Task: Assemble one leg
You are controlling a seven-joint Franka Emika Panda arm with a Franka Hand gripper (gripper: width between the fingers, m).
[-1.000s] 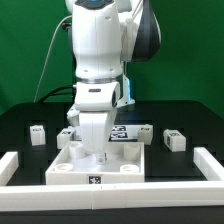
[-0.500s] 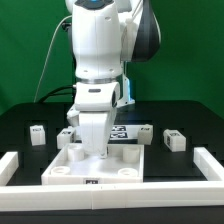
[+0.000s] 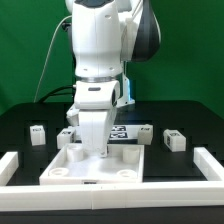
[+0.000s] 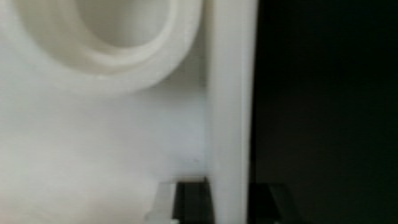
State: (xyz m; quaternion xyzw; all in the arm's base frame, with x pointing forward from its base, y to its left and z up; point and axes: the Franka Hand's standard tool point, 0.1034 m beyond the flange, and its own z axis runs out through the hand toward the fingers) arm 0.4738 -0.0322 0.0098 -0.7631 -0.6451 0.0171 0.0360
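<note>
Several small white tagged legs lie on the black table: two at the exterior view's left (image 3: 37, 133) (image 3: 66, 136) and two at its right (image 3: 144, 131) (image 3: 174, 139). None is held. My gripper (image 3: 102, 153) reaches straight down onto the large flat white square panel (image 3: 128, 160). In the wrist view the panel (image 4: 80, 140) shows a round socket (image 4: 125, 40), and its raised rim (image 4: 231, 100) runs between my dark fingertips (image 4: 192, 205). My gripper (image 4: 231, 205) is shut on that rim.
A white U-shaped rail frame bounds the work area: the left arm (image 3: 10, 165), the right arm (image 3: 211, 163) and the front bar (image 3: 110, 196). The marker board (image 3: 124, 134) lies behind the panel. A green backdrop stands behind the table.
The panel has slid a little toward the front bar and the exterior view's left. The tag on its front face has mostly dropped out of sight. The arm barely moved.
</note>
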